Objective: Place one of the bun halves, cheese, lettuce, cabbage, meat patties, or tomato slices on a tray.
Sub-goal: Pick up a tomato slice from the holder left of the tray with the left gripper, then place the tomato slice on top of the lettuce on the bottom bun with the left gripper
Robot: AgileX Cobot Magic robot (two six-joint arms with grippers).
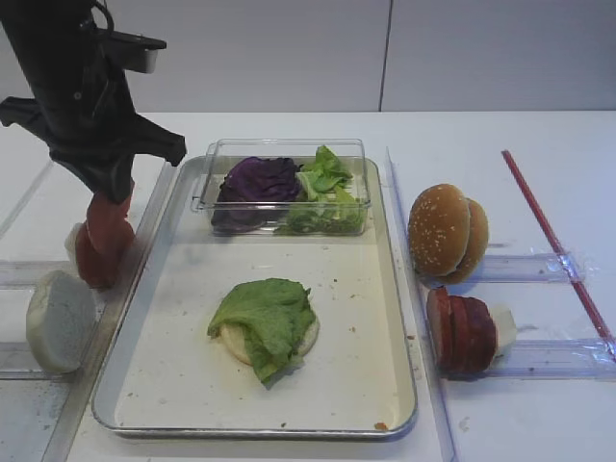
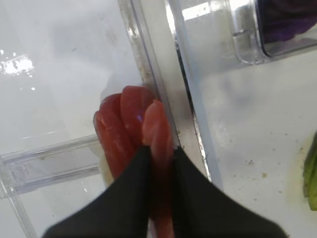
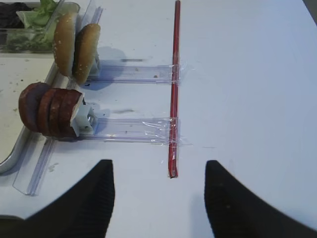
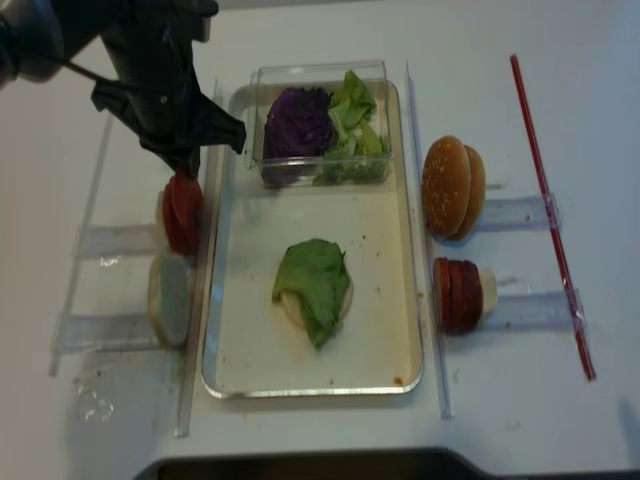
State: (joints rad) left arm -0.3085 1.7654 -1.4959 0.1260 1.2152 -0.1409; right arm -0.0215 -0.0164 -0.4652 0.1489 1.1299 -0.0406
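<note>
Left end effector [image 2: 158, 163] clamped on one thin red tomato slice [image 2: 157, 134] at the upright stack left of the shallow metal tray [image 1: 402, 318], gripped edge-on so it lifts clear; right end effector [image 3: 158, 193] wide open, empty, parked over bench

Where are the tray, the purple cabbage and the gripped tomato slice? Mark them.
tray [image 1: 397, 289]: exterior high view, right rim.
purple cabbage [image 1: 260, 180]: exterior high view, top of mound.
tomato slice [image 2: 156, 129]: left wrist view, edge above fingers.

Shiny metal tray [image 1: 399, 318], clear glossy plastic box [image 1: 279, 154], smooth wet-looking tomato slices [image 2: 126, 124], matt white tabletop [image 1: 539, 154].
</note>
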